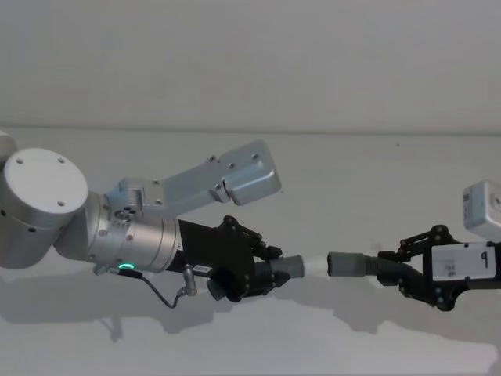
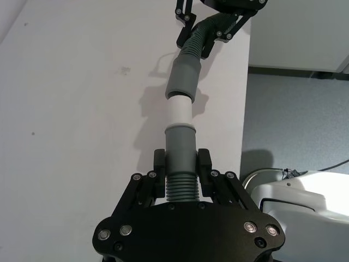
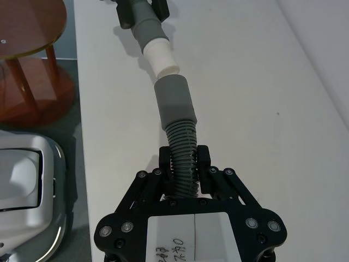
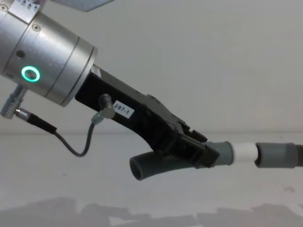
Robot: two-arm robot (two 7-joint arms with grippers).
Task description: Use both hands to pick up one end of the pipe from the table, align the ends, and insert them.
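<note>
On the left, the left gripper (image 1: 262, 274) is pinching the short pipe piece (image 4: 189, 161) on its bumpy, ribbed part. This piece is dark grey plastic and bends a little. Its back end hangs loose below the gripper. Both pieces are held up in the air over the middle of the desk (image 1: 352, 180), which is flat, plain and white-grey.

In the middle, the smooth white tip (image 1: 315, 267) points at the open grey collar (image 1: 348, 263). From the left wrist view the tip looks just started into the collar, though most of the white is still out.

On the right, the right gripper (image 1: 407, 270) is pinching the long pipe piece (image 3: 182, 150) on its ribbed part, just behind the wide, round collar.

I think this is the pushing-in step. Next, the two ends should stay in one straight line and slide together until the white is hidden.
</note>
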